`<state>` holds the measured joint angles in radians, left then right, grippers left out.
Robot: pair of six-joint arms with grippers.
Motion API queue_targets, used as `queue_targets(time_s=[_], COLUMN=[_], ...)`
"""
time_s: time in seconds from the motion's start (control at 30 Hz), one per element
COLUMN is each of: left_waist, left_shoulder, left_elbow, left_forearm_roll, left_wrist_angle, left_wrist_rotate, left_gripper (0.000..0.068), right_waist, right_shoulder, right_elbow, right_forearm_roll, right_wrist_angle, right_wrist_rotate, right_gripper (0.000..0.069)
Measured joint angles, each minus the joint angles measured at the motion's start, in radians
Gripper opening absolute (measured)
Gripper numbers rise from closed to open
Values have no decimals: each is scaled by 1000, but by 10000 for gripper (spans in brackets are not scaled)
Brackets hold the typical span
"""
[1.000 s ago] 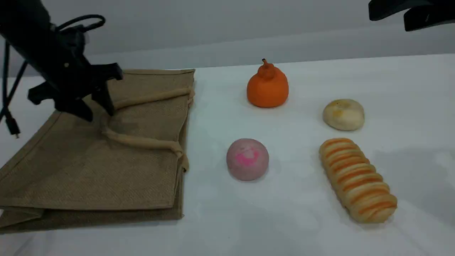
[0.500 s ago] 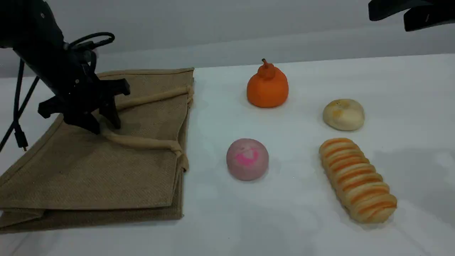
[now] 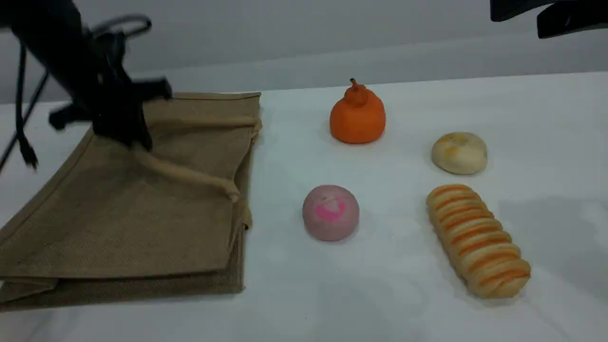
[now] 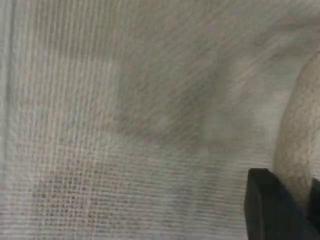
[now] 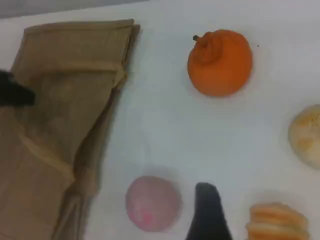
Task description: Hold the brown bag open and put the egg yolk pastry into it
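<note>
- The brown bag (image 3: 142, 213) lies flat on the left part of the white table (image 3: 380, 294), its mouth edge toward the food items.
- The left hand (image 3: 135, 142) is pressed together on the bag's rope handle (image 3: 185, 175), at the top of the loop over the bag's upper left area.
- That beige handle runs taut and slanting from the pinch down to where it is fixed near the bag's mouth edge; the upper layer of jute is drawn up toward the hand.
- In the left wrist view a dark fingertip (image 4: 270, 210) sits against the pale rope, with blurred woven cloth filling everything else.
- The right hand (image 3: 536, 14) hangs high at the scene's top right corner, well apart from every item; its jaws stand spread and hold nothing.
- The egg yolk pastry (image 3: 459, 153) rests on the table at the right, well apart from the bag and untouched.
- Just in front of the pastry lies a long orange-striped loaf (image 3: 477, 240), slanting toward the near right.
- An orange pumpkin-shaped bun (image 3: 357, 116) with a small stem stands behind the middle of the table.
- A round pink-marked bun (image 3: 330, 212) sits near the bag's mouth edge, between the bag and the loaf.
- The right wrist view looks down on the bag, the orange bun, the pink bun and part of the pastry.
</note>
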<state>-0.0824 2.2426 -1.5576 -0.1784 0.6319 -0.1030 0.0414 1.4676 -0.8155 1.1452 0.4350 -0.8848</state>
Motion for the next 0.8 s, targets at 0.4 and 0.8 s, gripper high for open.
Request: queue_targets(time_s=[0.4,0.8], left_waist=[0,0], left_shoulder=[-253,-477], left_elbow=[-246,-253], left_forearm_roll=[-10,-59], left_wrist_angle=[434,598], left_wrist_rotate=[162,305], left_gripper=[81,81], right_waist=[0,0], right_shoulder=[33,275], right_elbow=[0,0], right_forearm_roll=[69,494], right_wrist_angle=[-80,-104], right_wrist_rotate=[-80,-483], right_gripper=[434,434])
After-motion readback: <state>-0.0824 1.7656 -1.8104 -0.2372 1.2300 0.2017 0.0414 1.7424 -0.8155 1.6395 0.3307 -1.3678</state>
